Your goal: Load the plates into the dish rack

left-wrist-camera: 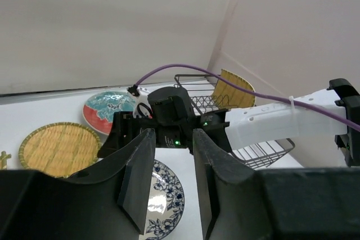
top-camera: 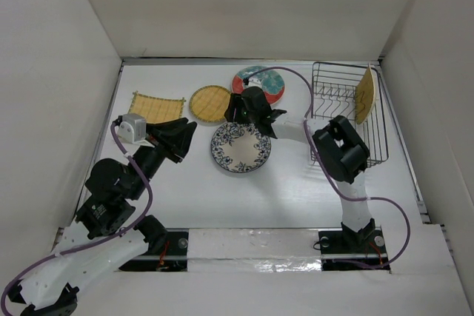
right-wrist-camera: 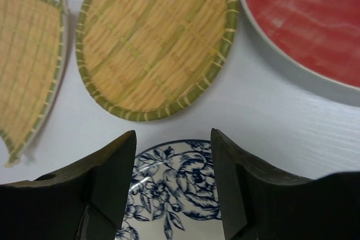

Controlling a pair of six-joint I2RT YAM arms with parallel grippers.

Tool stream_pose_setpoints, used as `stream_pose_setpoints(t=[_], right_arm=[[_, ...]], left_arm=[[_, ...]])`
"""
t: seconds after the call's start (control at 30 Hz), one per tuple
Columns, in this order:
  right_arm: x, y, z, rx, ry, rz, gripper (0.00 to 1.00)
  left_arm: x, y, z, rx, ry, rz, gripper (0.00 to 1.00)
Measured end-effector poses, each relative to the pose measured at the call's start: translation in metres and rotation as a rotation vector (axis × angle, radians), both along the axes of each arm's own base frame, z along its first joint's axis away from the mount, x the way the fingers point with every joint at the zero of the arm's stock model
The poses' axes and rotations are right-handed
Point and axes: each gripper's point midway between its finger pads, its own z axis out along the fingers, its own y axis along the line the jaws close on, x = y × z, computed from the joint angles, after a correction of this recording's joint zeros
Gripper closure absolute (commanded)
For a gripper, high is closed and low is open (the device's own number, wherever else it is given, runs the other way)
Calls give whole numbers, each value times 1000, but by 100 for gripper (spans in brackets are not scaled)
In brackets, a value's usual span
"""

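Inside plain white walls, on the white table (top-camera: 296,197), we count one yellow woven plate (top-camera: 364,94) standing upright in the black wire dish rack (top-camera: 333,94) at the far right, so four are left lying flat: the blue-and-white floral plate (top-camera: 240,147), red-rimmed teal plate (top-camera: 272,85), round woven plate (top-camera: 210,103) and rounded-square woven plate (top-camera: 155,106). The right gripper (right-wrist-camera: 173,136) hangs spread and empty over the floral plate's far edge, the left gripper (left-wrist-camera: 173,133) spread and empty near its left side; we can read no brand or writing

This is a robot test cell in a lab. Plain white panels (top-camera: 59,72) box in a white table (top-camera: 296,197). Two robot arms (top-camera: 111,190) are bolted at its taped near edge, and purple cables (left-wrist-camera: 185,66) trail loose.
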Motion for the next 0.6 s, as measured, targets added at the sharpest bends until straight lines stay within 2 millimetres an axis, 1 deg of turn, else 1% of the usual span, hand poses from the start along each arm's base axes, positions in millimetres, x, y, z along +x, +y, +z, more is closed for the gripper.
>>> stream_pose_setpoints(t=[0.07, 0.13, 0.27, 0.43, 0.6], right_arm=[[2, 6, 3, 23, -4, -3, 38], [9, 10, 9, 48, -15, -22, 38], [27, 10, 13, 84, -21, -82, 40], [34, 4, -1, 103, 17, -137, 41], [38, 6, -18, 121, 59, -156, 42]], left_arm=[[1, -1, -1, 3, 3, 0, 67], [1, -1, -1, 4, 4, 0, 66], [1, -1, -2, 5, 4, 0, 64], [1, -1, -1, 5, 4, 0, 62], [1, -1, -1, 4, 4, 0, 61]])
